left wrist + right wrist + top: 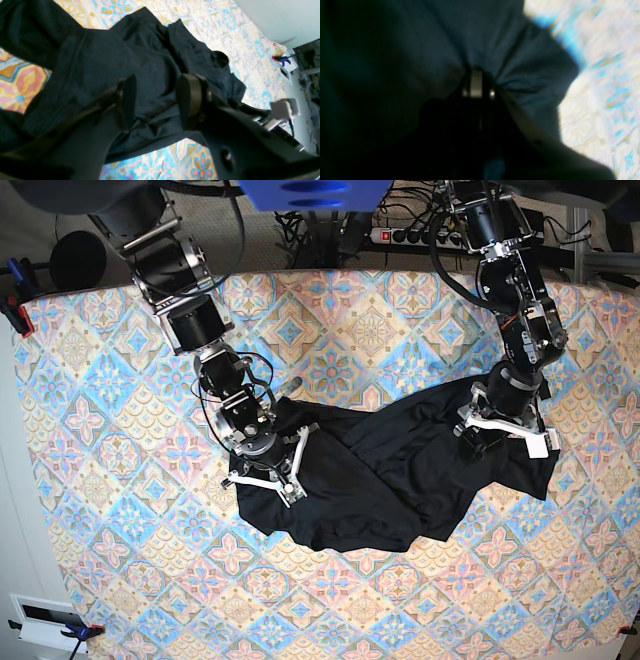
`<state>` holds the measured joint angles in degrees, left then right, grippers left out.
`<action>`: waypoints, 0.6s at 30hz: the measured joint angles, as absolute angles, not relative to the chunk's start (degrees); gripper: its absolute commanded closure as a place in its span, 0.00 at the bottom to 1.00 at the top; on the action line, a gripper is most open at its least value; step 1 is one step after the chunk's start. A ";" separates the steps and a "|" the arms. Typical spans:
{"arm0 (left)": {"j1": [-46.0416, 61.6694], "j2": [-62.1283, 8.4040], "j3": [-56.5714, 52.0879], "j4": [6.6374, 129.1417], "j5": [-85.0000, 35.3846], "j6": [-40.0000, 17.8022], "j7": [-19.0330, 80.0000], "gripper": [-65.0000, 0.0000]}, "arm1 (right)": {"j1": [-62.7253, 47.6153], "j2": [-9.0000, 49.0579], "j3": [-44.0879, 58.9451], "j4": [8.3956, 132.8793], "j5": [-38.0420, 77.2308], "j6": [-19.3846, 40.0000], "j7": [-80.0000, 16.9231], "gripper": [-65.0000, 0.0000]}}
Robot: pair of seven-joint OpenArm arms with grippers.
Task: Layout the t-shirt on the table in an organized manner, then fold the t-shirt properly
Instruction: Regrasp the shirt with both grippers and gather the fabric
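Note:
The black t-shirt point(380, 480) lies crumpled across the middle of the patterned table point(120, 510), bunched into folds with no clear outline. At its left end my right gripper point(268, 472) presses into the cloth. In the right wrist view that gripper point(477, 75) is shut, with t-shirt point(507, 37) fabric gathered into pleats at its tips. My left gripper point(495, 432) stands over the garment's right end. In the left wrist view its fingers point(127, 100) are apart, the gripper point(157, 100) part open well above the wrinkled t-shirt point(112, 57).
A round black object point(70, 260) sits off the table at the back left. A power strip point(400, 235) and cables lie behind the far edge. Clamps point(15, 310) grip the left edge. A white box point(45, 620) is at the near-left corner.

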<state>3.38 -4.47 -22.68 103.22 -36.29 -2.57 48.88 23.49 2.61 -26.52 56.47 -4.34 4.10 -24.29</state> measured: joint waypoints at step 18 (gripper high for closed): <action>4.14 -4.36 -22.46 103.22 -36.25 -2.57 48.88 0.57 | 6.46 9.52 -34.59 84.86 -7.53 10.13 -46.11 1.00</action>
<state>4.14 -4.36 -22.46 103.22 -36.25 -2.57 48.88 6.46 9.52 -34.59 84.86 -7.53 10.13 -46.11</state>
